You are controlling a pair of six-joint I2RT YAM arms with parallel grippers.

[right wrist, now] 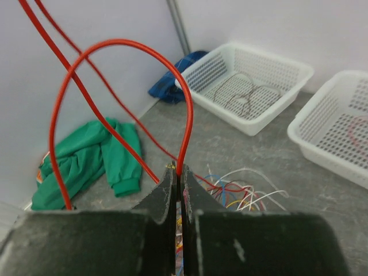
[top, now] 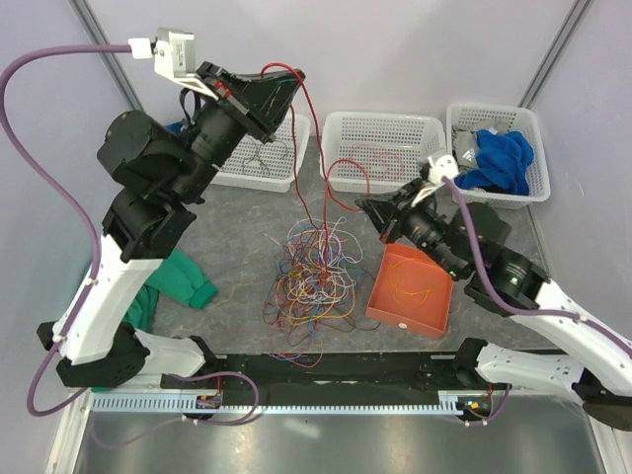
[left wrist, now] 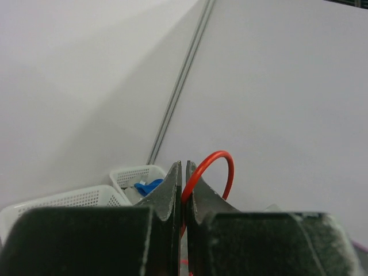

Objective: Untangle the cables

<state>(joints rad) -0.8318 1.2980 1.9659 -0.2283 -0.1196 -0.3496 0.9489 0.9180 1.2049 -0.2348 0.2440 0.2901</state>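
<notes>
A tangle of thin cables [top: 311, 276] in red, blue, yellow, white and purple lies on the grey table between the arms. A long red cable [top: 314, 148] rises from the tangle. My left gripper [top: 293, 77] is raised high at the back and is shut on it. In the left wrist view the red cable [left wrist: 214, 158] loops out above the closed gripper [left wrist: 184, 172]. My right gripper [top: 363, 207] is shut on another stretch of the same red cable, which arcs above it in the right wrist view [right wrist: 123, 43]. The gripper [right wrist: 178, 172] hangs above the tangle [right wrist: 241, 192].
Three white baskets stand at the back: the left [top: 259, 168] holds dark wires, the middle [top: 380, 148] a red wire, the right [top: 494, 118] a blue cloth [top: 502, 160]. An orange tray [top: 410, 291] lies right of the tangle. A green cloth [top: 178, 281] lies left.
</notes>
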